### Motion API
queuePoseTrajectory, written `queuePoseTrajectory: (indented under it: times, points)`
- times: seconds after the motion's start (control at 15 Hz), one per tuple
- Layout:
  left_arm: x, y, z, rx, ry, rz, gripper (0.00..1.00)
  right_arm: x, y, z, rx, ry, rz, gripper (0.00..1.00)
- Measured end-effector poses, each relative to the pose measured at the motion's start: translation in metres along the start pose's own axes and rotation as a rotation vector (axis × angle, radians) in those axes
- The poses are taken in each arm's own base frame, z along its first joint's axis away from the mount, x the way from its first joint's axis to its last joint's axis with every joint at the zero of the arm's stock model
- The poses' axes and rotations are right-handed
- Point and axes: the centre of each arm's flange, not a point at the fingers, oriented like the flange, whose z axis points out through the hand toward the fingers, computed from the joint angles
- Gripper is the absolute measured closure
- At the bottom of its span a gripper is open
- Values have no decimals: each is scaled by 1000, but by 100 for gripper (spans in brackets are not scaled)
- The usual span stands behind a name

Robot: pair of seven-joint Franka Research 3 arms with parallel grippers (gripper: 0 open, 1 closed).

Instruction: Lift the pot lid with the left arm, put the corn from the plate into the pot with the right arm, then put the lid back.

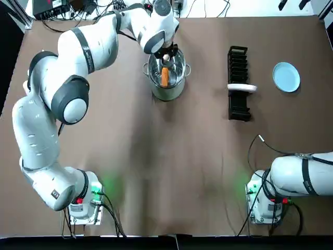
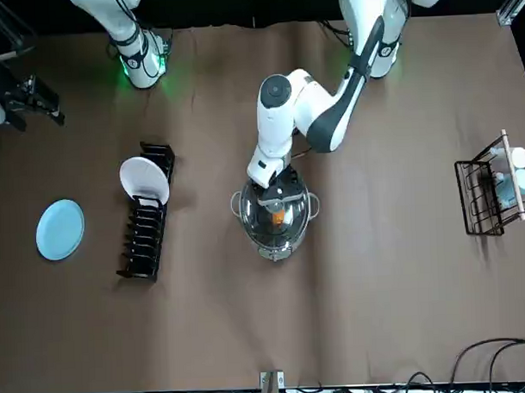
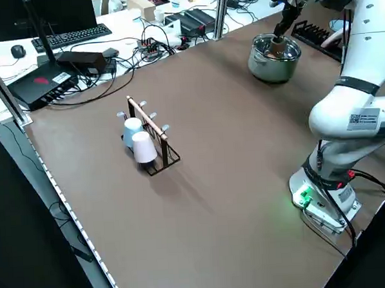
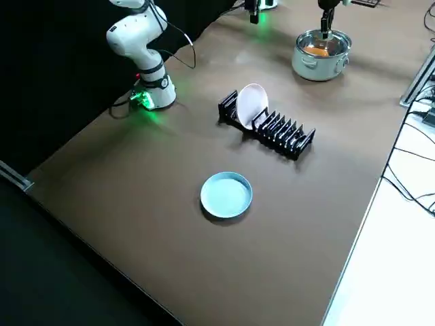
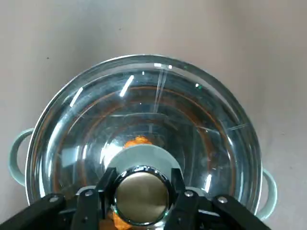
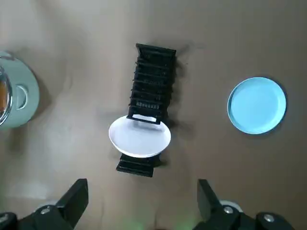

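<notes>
Left gripper (image 5: 140, 184) is directly over the pot, fingers pressed onto the knob (image 5: 140, 195) of the glass lid (image 5: 144, 110) from both sides; looks like a pinch in the wrist view, no gap visible.
Lid sits level across the rim of the steel pot (image 1: 166, 91) under the gripper, seated as far as I can tell.
Corn (image 1: 165, 75) is in the pot, right below the gripper, orange showing through the glass.

Status, my read: corn transfer done, lid on. Left to do: let go of the knob and pull the left arm clear.

Right gripper (image 6: 141, 191) is parked well away from the pot near its own base, fingers spread wide, nothing in them.

Further out from the left gripper, on the right arm's side: black dish rack (image 1: 238, 67) with one white plate (image 2: 144, 181) standing in it, then a blue plate (image 1: 286, 76) flat and bare beyond the rack.
Opposite side, well apart: wire cup rack (image 3: 150, 136) holding a couple of cups.

Brown tabletop (image 1: 156, 172), otherwise bare around the pot. Green lights at both arm bases.
Room: side bench past the tabletop with a keyboard (image 3: 64, 38), boxes and loose cables.
</notes>
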Motion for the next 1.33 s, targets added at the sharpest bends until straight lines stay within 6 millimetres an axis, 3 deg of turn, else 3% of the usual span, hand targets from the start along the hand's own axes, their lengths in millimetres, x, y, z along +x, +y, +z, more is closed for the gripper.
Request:
queuePoseTrajectory:
  times: [0.13, 0.87, 1.2, 1.33]
  points:
    - [0, 0, 1, 3, -1, 0, 49, 0, 6, 2, 5, -3, -13, 0]
    - [-4, -2, 2, 16, -56, -30, 49, 0, -17, 22, -10, -43, -63, 0]
    - [-4, -2, 2, 16, -61, -34, 49, 0, -18, 25, -15, -40, -64, 0]
    - [-5, -1, 1, 9, -67, -37, 36, -2, -19, 21, -17, -33, -65, 0]
